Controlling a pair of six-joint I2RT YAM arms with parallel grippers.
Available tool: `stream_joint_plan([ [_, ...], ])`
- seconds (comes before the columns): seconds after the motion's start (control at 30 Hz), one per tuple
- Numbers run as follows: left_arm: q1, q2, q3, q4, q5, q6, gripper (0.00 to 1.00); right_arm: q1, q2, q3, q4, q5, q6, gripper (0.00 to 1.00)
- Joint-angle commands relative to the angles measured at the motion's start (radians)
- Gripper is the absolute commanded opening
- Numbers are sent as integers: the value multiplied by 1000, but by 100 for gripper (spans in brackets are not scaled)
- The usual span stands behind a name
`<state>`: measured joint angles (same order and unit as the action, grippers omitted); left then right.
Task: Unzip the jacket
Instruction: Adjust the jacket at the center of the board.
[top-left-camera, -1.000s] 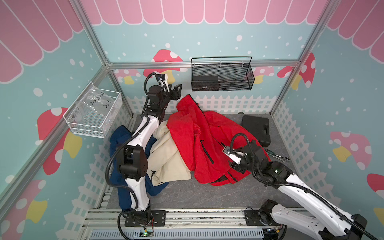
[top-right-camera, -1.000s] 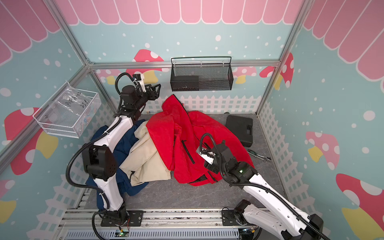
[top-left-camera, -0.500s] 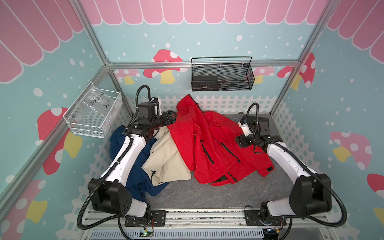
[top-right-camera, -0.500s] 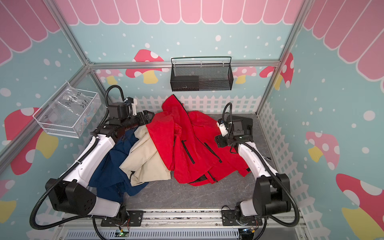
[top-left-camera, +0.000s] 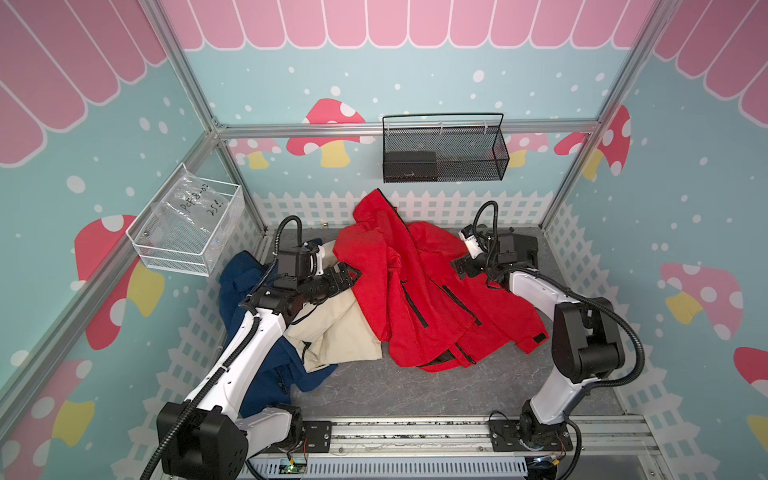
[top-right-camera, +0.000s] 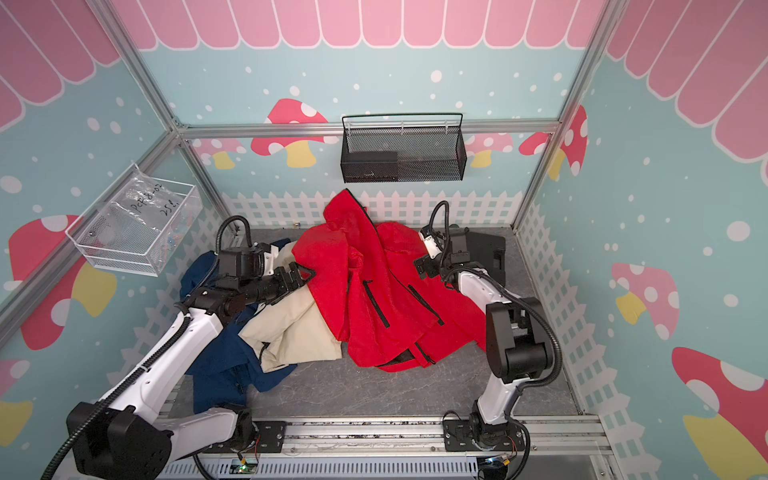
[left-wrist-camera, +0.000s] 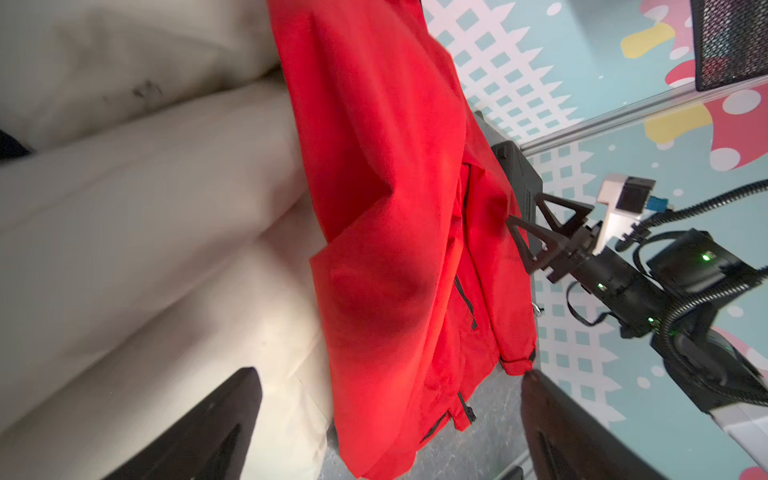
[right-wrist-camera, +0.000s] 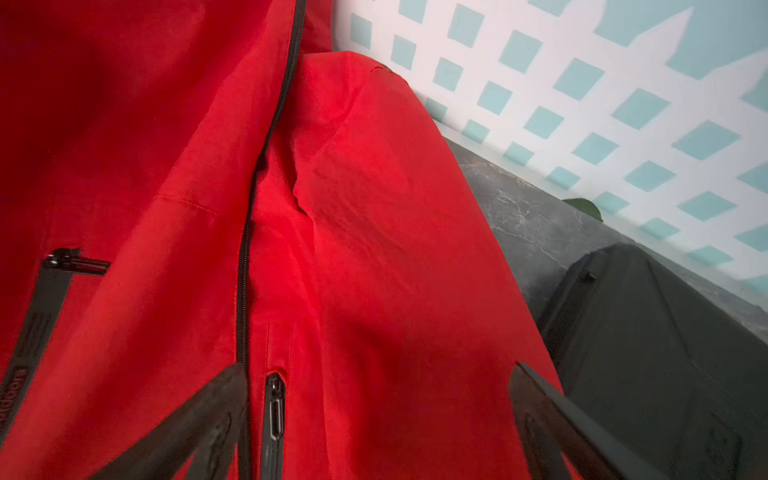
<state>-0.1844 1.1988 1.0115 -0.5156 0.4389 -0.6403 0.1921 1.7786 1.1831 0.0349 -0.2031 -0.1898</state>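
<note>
Cameras up high are showing the whole red cloth jacket with black zips (top-left-camera: 415, 291) (top-right-camera: 374, 291). It is lying crumpled in the middle of the grey stone-look worktop (top-left-camera: 395, 390), with its top part leaning on the white fence wall.

Only the right wrist view is showing the long black zip (right-wrist-camera: 249, 232) up close, and a small pocket zip (right-wrist-camera: 274, 407) between the claw tips. The left wrist view and both top views are showing both claws at once.

The left arm is reaching low over the beige cloth coat (top-left-camera: 332, 328) and the dark blue cloth coat (top-left-camera: 241, 282). The left claw (top-left-camera: 347, 276) (left-wrist-camera: 388, 374) is gaping wide just beside the jacket, holding nothing.

The right arm is bending at its elbow and reaching back. The right claw (top-left-camera: 459, 266) (left-wrist-camera: 523, 208) (right-wrist-camera: 378, 370) is also gaping wide, near the black case (right-wrist-camera: 644, 332).
</note>
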Motion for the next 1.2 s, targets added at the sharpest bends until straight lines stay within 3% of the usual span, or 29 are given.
stream_joint_plan([
  [0.0, -32, 4, -27, 59, 23, -83, 100, 57, 62, 20, 100, 49, -136, 100],
  [0.17, -76, 51, -34, 112, -7, -136, 100, 97, 178, 73, 138, 120, -189, 100],
  [0.37, -111, 111, -43, 195, -26, -209, 93, 130, 293, 175, 155, 298, -232, 97],
  [0.43, -136, 132, -27, 198, -34, -210, 91, 129, 313, 196, 153, 287, -238, 88],
  [0.53, -166, 161, -5, 198, -53, -218, 89, 126, 330, 216, 146, 241, -238, 68],
  [0.63, -184, 175, 5, 198, -80, -245, 86, 115, 325, 214, 142, 228, -218, 24],
  [0.7, -189, 171, 6, 199, -101, -258, 86, 99, 316, 207, 142, 227, -186, 10],
  [0.8, -200, 176, 14, 200, -124, -254, 85, 64, 276, 187, 142, 198, -116, 0],
  [0.97, -219, 228, 40, 190, -141, -251, 82, -3, 154, 129, 140, 145, 33, 0],
  [1.07, -255, 272, 68, 201, -150, -241, 66, -46, 73, 93, 126, 116, 126, 0],
  [1.17, -274, 323, 106, 238, -150, -242, 38, -85, 20, 78, 100, 92, 199, 0],
])
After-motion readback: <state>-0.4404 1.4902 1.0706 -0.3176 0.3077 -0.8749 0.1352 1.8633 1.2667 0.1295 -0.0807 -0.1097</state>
